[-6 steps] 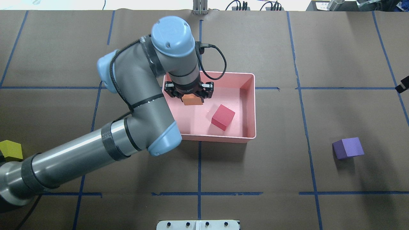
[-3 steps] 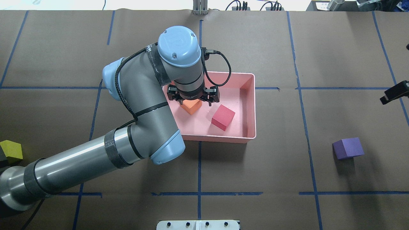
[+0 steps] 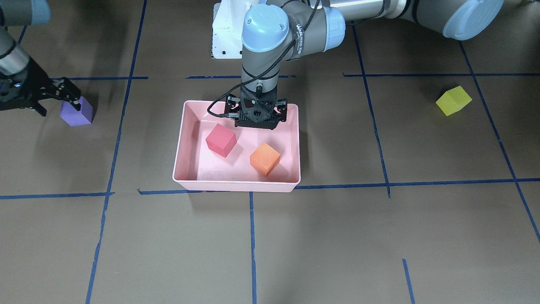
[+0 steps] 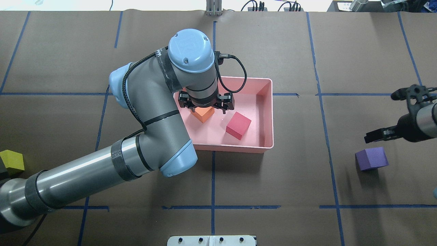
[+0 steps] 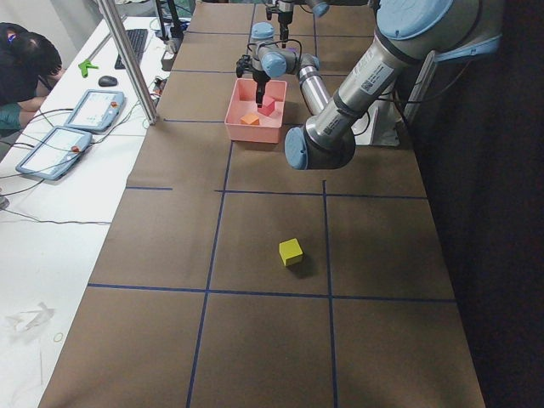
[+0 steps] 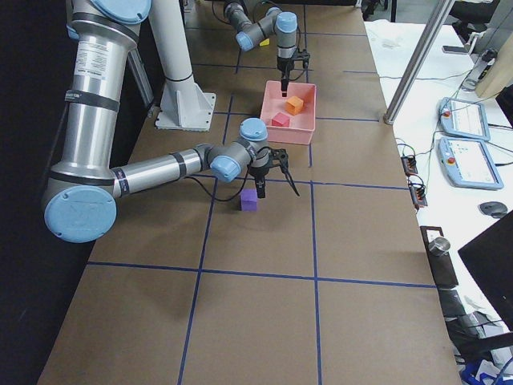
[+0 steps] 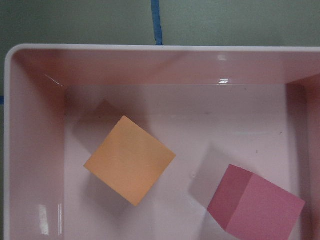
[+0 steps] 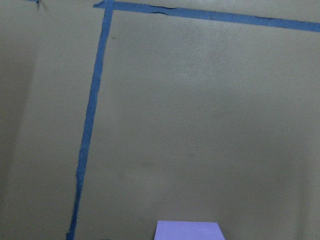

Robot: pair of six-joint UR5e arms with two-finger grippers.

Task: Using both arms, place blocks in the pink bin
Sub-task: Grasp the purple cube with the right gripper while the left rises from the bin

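Observation:
The pink bin (image 4: 268, 112) stands mid-table and holds the red block (image 4: 238, 125) and the orange block (image 4: 202, 114), both lying loose on its floor. My left gripper (image 4: 207, 104) hangs open and empty just above the orange block; the left wrist view shows the orange block (image 7: 130, 160), the red block (image 7: 255, 207) and the bin's rim (image 7: 150, 48). The purple block (image 4: 372, 158) sits on the table at the right. My right gripper (image 4: 384, 116) is open just beyond it, not touching. The yellow-green block (image 4: 12, 160) lies at the far left edge.
The white pedestal base (image 3: 225, 33) stands on the near side of the bin. Blue tape lines (image 4: 213, 177) grid the brown table. An operator (image 5: 25, 68) and tablets (image 5: 93, 109) are beside the table's far side.
My left gripper opened and let the orange block drop onto the bin floor, then shifted slightly. My right arm came in from the right edge towards the purple block.

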